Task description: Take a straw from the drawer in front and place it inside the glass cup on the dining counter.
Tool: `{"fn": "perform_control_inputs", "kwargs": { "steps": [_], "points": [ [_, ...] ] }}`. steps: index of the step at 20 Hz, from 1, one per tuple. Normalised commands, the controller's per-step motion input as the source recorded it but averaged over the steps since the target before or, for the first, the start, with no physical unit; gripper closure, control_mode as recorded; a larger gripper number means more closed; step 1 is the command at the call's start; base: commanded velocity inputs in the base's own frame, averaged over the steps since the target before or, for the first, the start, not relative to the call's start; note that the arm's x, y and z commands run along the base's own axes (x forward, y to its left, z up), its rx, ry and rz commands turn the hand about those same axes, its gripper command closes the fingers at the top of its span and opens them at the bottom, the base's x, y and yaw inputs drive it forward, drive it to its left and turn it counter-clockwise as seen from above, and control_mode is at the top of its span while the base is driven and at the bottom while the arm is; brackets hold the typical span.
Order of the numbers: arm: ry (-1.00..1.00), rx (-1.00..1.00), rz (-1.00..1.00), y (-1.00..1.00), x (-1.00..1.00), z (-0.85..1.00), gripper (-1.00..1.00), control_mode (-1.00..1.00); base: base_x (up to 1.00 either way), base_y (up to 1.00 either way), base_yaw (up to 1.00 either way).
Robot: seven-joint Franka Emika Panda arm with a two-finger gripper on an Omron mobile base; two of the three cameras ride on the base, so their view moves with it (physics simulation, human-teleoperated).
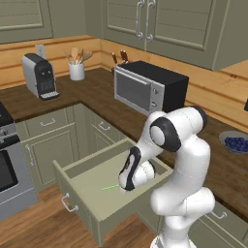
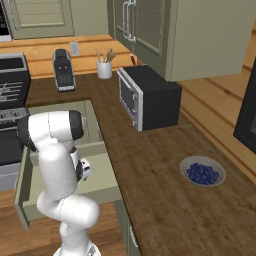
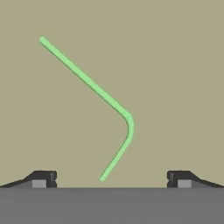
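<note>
Pale drawer (image 3: 183,52) floor lies beneath the wide-spread claw (image 3: 111,179) (holding nothing), straw (image 3: 94,87) between its tips.

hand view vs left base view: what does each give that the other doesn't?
Hand view alone: the straw whole, with its bend, lying flat on the pale drawer floor, its short end between the two spread fingertips.

Left base view alone: the drawer pulled open, the microwave, coffee machine, utensil holder and blueberry bowl on the wall counter.

Both: the straw on the drawer floor, beside the gripper.
</note>
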Motion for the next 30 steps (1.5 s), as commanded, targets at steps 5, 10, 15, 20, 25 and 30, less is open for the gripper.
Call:
{"fn": "perform_control_inputs", "kwargs": {
  "steps": [5,10,15,20,25,30],
  "points": [
    [0.00,0.00,0.02,0.38,0.40,-0.20,-1.00,-1.00,0.00,0.00,0.00],
    [0.01,0.00,0.00,0.33,0.44,-0.20,-1.00,-1.00,0.00,0.00,0.00],
    [0.00,-0.04,0.00,0.10,0.03,-0.41,-1.00,-1.00,0.00,0.00,0.00],
    [0.00,-0.05,0.00,-0.09,-0.02,-0.29,-1.00,-1.00,0.00,0.00,0.00],
    [0.03,-0.01,0.00,-0.12,0.00,-0.49,-1.00,-1.00,0.00,0.00,0.00],
    [0.12,0.00,0.00,-0.02,0.00,-0.55,1.00,-1.00,0.00,0.00,0.00]
  ]
}}
